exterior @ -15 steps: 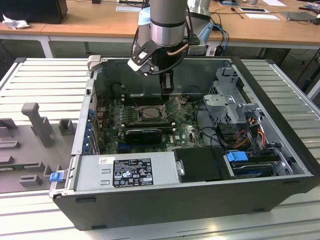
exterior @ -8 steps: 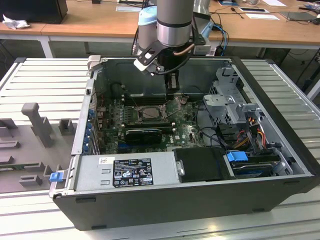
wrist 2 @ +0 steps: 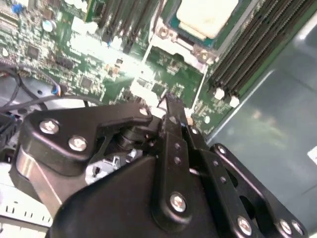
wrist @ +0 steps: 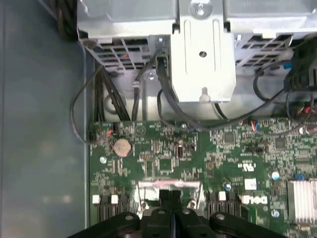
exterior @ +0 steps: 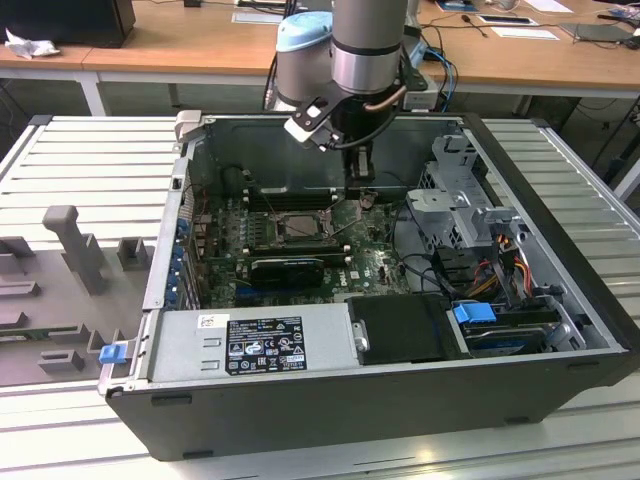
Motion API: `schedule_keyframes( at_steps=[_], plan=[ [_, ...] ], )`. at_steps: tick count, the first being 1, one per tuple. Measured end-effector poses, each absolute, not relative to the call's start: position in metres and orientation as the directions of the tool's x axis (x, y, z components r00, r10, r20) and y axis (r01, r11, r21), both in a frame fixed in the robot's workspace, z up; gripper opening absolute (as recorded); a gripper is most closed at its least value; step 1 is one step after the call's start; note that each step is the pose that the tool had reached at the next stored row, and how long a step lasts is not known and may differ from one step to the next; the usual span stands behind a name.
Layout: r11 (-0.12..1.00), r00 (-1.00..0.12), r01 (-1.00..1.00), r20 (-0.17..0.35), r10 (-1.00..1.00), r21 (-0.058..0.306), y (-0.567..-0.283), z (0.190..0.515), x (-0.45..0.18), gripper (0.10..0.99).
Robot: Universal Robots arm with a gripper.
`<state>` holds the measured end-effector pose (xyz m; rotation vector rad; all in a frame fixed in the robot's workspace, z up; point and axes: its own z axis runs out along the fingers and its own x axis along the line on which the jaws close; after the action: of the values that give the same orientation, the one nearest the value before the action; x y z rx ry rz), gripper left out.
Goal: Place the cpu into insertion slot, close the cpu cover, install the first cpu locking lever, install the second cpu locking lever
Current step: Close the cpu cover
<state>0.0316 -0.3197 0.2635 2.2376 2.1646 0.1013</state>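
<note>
The slatted tabletop (exterior: 90,160) carries the open computer case (exterior: 400,400), lying on its side. My arm (exterior: 365,45) reaches straight down into it over the green motherboard (exterior: 365,265). The gripper (wrist 2: 170,101) is closed, its two fingers pressed flat together, and I see nothing between them. Its tip sits low over the board, just beside the socket (exterior: 278,228), on the exterior view's right of it.

In the second wrist view the silver cover (wrist 2: 190,47) frames the socket, and as far as I can judge it lies down flat. The cpu (wrist 2: 205,17) rests inside it, pale and level, so I take the placing as done.

A thin bright rod (wrist 2: 199,87) runs along the socket's edge toward the gripper tip. I take it for a locking lever, though I cannot tell whether the tip touches it.

I judge the lever work to be the step in hand. To do it well I want the closed tip used as a pusher, low and slow, bearing on the rod alone. The force should go down and sideways toward the catch, never onto the cpu or the memory slots (wrist 2: 247,54) close by.
</note>
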Motion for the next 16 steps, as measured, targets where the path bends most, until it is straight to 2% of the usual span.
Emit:
schedule_keyframes(
  at_steps=[16],
  plan=[
    [-0.034,0.032,0.998,0.028,0.999,0.059,-0.32,0.249,0.061,0.106]
  ],
)
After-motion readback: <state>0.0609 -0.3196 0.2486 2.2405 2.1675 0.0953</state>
